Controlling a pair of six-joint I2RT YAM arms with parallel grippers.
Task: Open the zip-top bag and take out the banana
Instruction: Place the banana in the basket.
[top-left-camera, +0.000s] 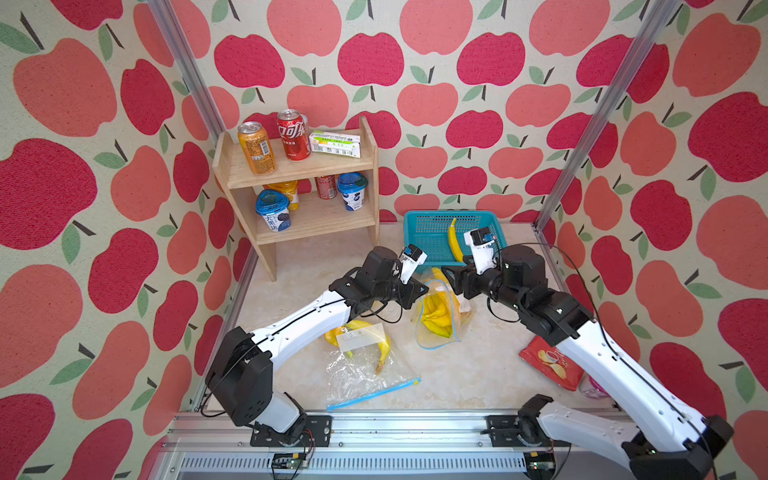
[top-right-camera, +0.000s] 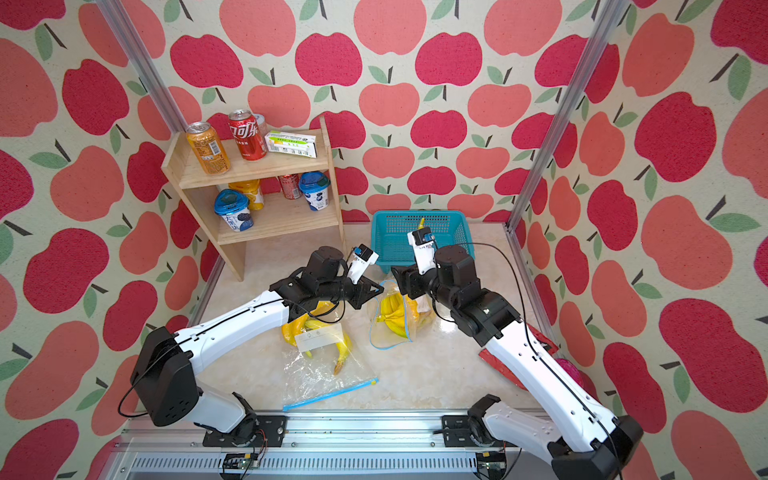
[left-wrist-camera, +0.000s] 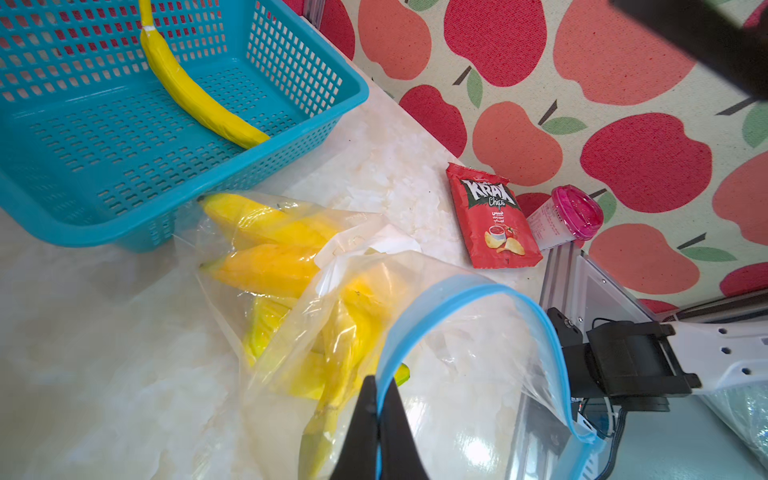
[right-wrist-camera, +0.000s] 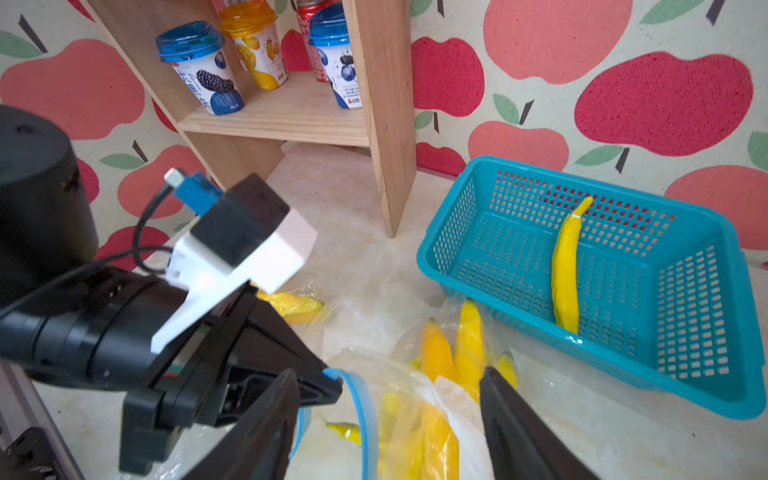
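Left gripper (left-wrist-camera: 378, 401) clenched on the blue zip rim (left-wrist-camera: 536, 316) of the clear plastic zip-top bag (left-wrist-camera: 478, 365), at 6 o'clock from the teal mesh basket (top-left-camera: 449, 213); right gripper (right-wrist-camera: 388, 376) released, jaws spread over its mouth. Yellow bananas (left-wrist-camera: 266, 266) inside: grabbing film too could tear the 1 pinch loose.

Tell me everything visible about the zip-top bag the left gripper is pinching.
The zip-top bag is clear plastic with a blue zip rim, open and pulled into a loop. It holds several yellow bananas and a white slip. The left gripper is shut on the rim, holding the mouth up; the bottom rests on the table beside the teal basket. The open right gripper stands at the mouth.
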